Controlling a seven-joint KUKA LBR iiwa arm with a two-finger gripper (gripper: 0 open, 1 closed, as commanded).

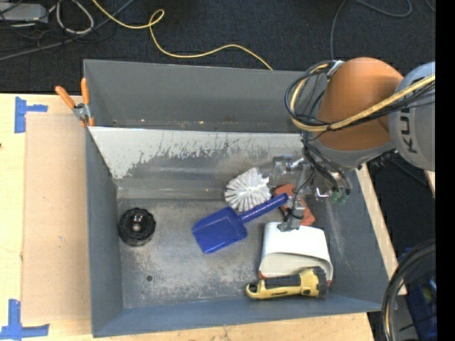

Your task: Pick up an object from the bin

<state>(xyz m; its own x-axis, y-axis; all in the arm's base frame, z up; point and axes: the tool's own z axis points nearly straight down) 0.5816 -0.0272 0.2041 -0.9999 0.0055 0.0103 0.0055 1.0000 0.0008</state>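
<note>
Orange wrist cover (355,101) partly hides jaws over blue scoop handle (263,208); grip unclear.

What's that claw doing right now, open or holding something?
Claw: cannot be told; it is at the blue scoop's handle end, beside the white object.

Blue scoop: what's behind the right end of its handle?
A small orange-red piece pokes out beside the blue scoop handle. The hand covers the rest, so its shape can't be told.
</note>
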